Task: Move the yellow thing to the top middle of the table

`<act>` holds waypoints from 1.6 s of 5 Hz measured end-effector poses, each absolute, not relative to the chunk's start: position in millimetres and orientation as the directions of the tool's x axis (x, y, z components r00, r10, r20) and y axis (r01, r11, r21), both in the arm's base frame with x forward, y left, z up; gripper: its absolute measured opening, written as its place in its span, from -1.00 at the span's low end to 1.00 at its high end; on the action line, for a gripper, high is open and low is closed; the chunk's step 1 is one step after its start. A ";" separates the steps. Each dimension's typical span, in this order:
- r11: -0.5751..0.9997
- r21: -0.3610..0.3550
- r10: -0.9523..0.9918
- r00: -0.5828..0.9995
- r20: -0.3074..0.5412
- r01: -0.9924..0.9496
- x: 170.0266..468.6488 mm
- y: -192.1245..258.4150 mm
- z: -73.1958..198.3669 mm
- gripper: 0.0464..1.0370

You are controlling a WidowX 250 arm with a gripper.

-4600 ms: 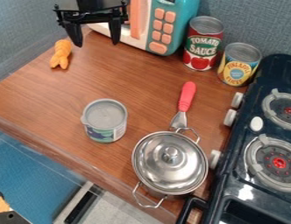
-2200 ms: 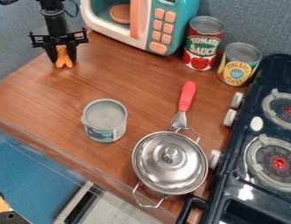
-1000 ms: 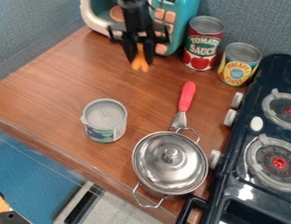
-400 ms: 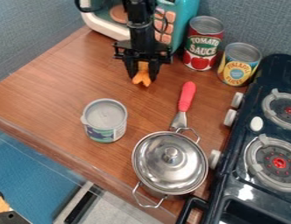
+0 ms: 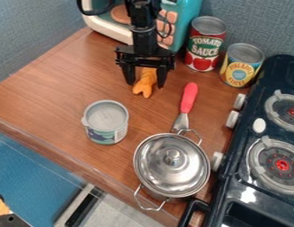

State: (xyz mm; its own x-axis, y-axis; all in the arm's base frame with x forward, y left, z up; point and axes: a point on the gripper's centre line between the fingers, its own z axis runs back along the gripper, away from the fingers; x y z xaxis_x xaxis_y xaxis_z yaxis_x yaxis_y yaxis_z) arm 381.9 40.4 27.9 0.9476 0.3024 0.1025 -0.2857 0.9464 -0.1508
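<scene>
Toy (image 5: pixel 146 82) (yellow-orange), far-ctr. of table (image 5: pixel 66 80), lying betw. spread fingers of gripper (image 5: pixel 145 84), near end protruding; prob. light, fairly stiff, slightly slippery, not fragile, hence best gripped approx. mid-body, across its narrow width, w/ mod. pressure.

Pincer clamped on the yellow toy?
No, the pincer is open, its fingers spread wider than the yellow toy between them.
</scene>
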 end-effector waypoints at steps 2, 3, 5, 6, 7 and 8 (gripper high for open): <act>0.952 -0.165 0.285 0.943 0.170 -0.258 383.8 42.1 62.9 0.93; 0.951 -0.165 0.287 0.944 0.166 -0.260 383.1 41.9 61.9 0.93; 0.952 -0.165 0.287 0.943 0.169 -0.260 383.6 42.0 62.9 0.93; 0.951 -0.165 0.287 0.943 0.167 -0.260 383.2 41.9 62.5 0.92; 0.951 -0.165 0.287 0.943 0.167 -0.260 383.5 42.0 62.3 0.92; 0.952 -0.165 0.287 0.943 0.169 -0.260 383.6 42.0 62.9 0.93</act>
